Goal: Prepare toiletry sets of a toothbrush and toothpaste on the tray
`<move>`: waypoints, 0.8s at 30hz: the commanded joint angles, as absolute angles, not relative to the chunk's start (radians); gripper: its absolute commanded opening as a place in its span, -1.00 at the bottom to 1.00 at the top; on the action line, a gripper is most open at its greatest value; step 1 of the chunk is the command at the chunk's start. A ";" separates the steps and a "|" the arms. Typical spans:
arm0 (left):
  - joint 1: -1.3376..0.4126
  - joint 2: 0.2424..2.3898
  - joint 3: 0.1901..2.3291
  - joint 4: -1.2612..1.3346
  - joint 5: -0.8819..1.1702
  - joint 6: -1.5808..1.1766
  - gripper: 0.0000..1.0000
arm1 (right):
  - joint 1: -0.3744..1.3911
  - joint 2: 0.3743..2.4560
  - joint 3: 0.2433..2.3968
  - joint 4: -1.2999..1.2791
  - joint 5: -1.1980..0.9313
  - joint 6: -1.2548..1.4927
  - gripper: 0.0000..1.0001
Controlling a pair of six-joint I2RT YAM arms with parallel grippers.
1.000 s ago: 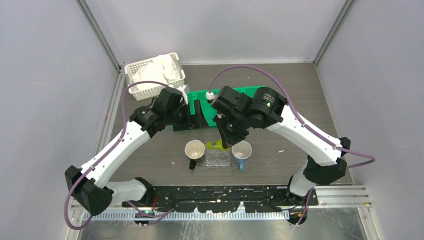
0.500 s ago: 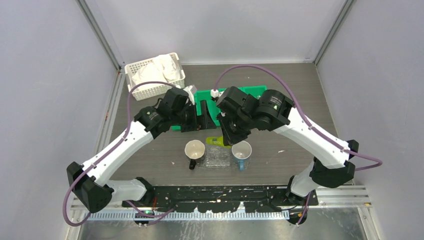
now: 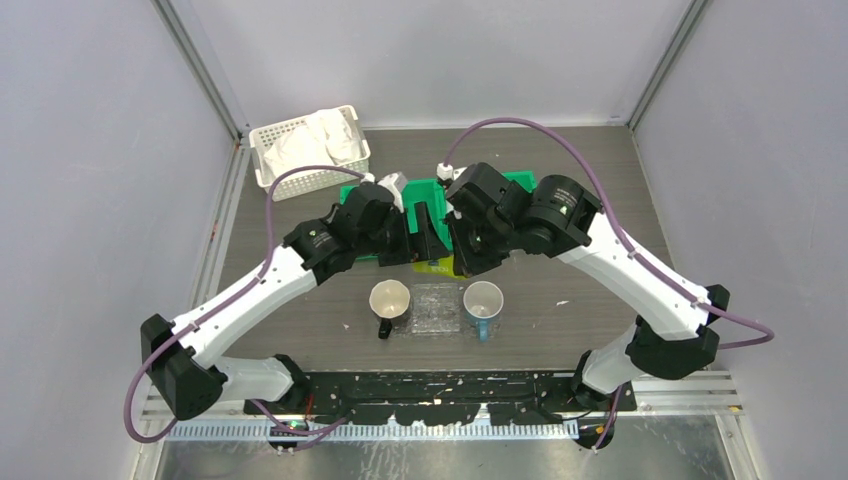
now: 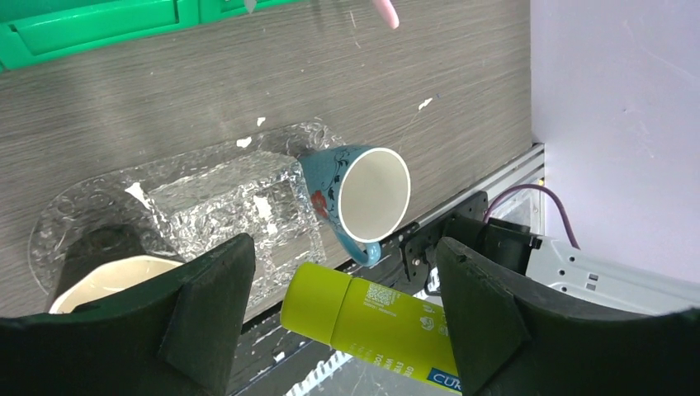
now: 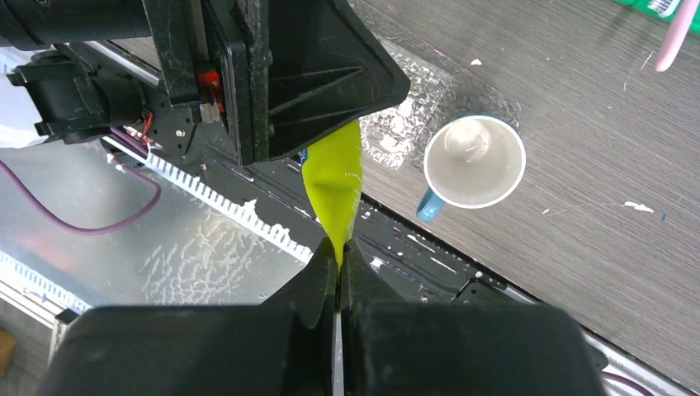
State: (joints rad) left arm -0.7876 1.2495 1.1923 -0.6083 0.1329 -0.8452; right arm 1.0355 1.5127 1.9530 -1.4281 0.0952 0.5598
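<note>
The right gripper (image 5: 338, 247) has its fingers pressed together on the flat crimped end of the yellow-green toothpaste tube (image 5: 333, 177), holding it in the air, off the tray (image 4: 206, 194). The tube's capped end reaches between the fingers of the left gripper (image 4: 342, 252), which stand wide apart with a clear gap on one side; whether the other finger touches it cannot be told. The right wrist view shows the pinch, but the left gripper's black body hides the cap; the left wrist view shows cap and label, not the pinch. From above, the two wrists crowd together and only a sliver of tube shows between them. The clear tray lies on the table (image 3: 590, 260) with a cream mug (image 3: 390, 299) and a blue mug (image 3: 483, 299), each standing on one end of it. An end of the pink toothbrush (image 5: 677, 37) shows at the edge of both wrist views near the green bin (image 4: 99, 29); in the top view the arms cover it. A white basket (image 3: 290, 165) stands at the far left
</note>
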 commanded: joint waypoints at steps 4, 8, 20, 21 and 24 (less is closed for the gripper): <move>-0.852 1.252 1.192 -0.623 0.130 -0.845 0.60 | 0.990 1.451 1.958 -1.245 0.218 0.557 -0.98; -0.865 1.263 1.200 -0.623 0.121 -0.845 0.60 | 0.982 1.449 1.948 -1.229 0.216 0.550 -0.85; -0.868 1.277 1.209 -0.623 0.115 -0.846 0.59 | 0.967 1.419 1.894 -1.194 0.190 0.543 -0.98; -0.868 1.278 1.209 -0.625 0.110 -0.843 0.59 | 0.967 1.421 1.891 -1.196 0.181 0.541 -0.98; -0.863 1.274 1.219 -0.654 0.077 -0.821 0.60 | 0.967 1.411 1.866 -1.190 0.167 0.543 -0.98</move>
